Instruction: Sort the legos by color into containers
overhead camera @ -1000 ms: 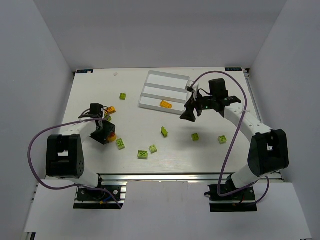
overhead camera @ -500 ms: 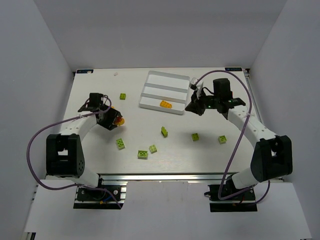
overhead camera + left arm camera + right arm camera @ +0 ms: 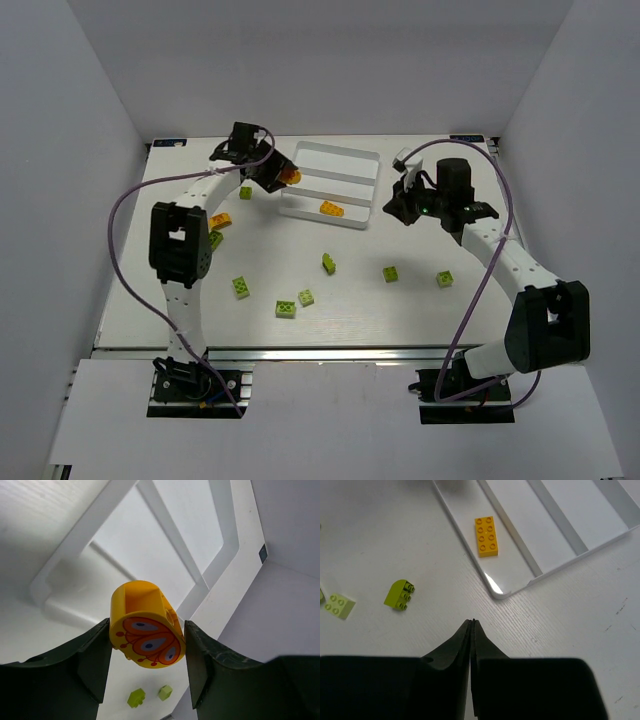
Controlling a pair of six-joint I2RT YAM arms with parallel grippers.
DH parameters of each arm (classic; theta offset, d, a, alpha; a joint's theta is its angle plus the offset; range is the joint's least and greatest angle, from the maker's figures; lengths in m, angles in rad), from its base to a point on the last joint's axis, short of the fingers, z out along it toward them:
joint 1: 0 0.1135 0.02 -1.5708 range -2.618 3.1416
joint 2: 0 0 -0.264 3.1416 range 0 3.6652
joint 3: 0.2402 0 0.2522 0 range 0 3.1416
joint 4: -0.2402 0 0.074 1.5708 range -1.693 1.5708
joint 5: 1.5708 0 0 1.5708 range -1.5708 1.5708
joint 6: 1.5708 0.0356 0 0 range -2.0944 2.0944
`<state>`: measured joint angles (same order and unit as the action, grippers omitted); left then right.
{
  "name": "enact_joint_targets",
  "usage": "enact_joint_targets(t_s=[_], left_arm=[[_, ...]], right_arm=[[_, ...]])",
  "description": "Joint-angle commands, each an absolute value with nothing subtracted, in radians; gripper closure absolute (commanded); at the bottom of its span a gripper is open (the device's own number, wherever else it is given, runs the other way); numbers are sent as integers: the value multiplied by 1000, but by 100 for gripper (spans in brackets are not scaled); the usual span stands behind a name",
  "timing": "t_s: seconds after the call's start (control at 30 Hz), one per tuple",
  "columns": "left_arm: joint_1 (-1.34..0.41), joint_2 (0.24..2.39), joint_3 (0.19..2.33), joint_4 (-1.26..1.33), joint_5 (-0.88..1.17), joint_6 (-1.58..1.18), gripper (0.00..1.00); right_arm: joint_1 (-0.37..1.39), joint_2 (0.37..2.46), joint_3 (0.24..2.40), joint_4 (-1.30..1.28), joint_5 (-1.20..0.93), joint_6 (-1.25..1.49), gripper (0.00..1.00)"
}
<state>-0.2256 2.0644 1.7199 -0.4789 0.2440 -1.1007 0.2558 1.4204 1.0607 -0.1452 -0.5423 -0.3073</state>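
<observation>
My left gripper (image 3: 281, 176) is shut on a round orange lego (image 3: 146, 631) with a butterfly print and hangs over the left end of the white tray (image 3: 365, 158). The tray's containers (image 3: 150, 555) lie below it in the left wrist view. One flat orange lego (image 3: 486, 536) lies in the nearest container. My right gripper (image 3: 471, 623) is shut on nothing, over bare table just off the tray's right corner (image 3: 499, 594). Several lime green legos lie on the table, among them a rounded one (image 3: 399, 595) and one by the tray's left end (image 3: 245, 192).
An orange lego (image 3: 220, 220) and a green one (image 3: 216, 238) lie at the left beside my left arm. More green legos lie along the near middle (image 3: 285, 309) and near right (image 3: 444, 279). White walls enclose the table.
My left arm swung from the near left up to the tray's left end, carrying the orange lego. My right gripper closed and barely moved.
</observation>
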Motion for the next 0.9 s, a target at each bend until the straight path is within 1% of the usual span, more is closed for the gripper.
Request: enact_joint_targets(t_s=[0.0, 0.1, 0.13, 0.17, 0.23, 0.33, 0.43, 0.47, 0.53, 0.57, 0.67, 0.77, 0.87], left_arm=[[-265, 2146, 1883, -584, 213, -1103, 95], [-290, 2218, 1991, -646, 189, -1108, 90], [-305, 2232, 2009, -655, 184, -1109, 86], [-317, 2238, 2029, -661, 181, -1109, 83], [-328, 2250, 2031, -679, 167, -1112, 77], [-337, 2243, 2017, -699, 146, -1108, 72], [-348, 2230, 1996, -713, 127, -1103, 70], [-357, 2227, 1990, -718, 123, -1101, 65], [-357, 2226, 1987, -732, 115, -1098, 59], [-357, 2229, 1987, -736, 110, -1100, 54], [-367, 2238, 1986, -749, 109, -1098, 47], [-367, 2243, 1994, -744, 110, -1101, 36], [-367, 2250, 2026, -753, 118, -1098, 32]], right_arm=[[249, 1378, 1037, -97, -528, -291, 93], [244, 1362, 1022, -91, -523, -301, 91], [244, 1361, 1017, -89, -523, -302, 90], [239, 1361, 1014, -87, -525, -302, 90], [235, 1358, 1009, -86, -525, -302, 88], [230, 1361, 1003, -81, -525, -304, 85], [229, 1367, 1003, -81, -532, -302, 84], [227, 1371, 1005, -81, -537, -301, 82], [227, 1377, 1008, -81, -541, -299, 79], [227, 1379, 1009, -84, -548, -299, 78], [225, 1391, 1023, -101, -558, -301, 74], [227, 1394, 1031, -113, -564, -307, 68], [225, 1390, 1028, -123, -575, -318, 62]])
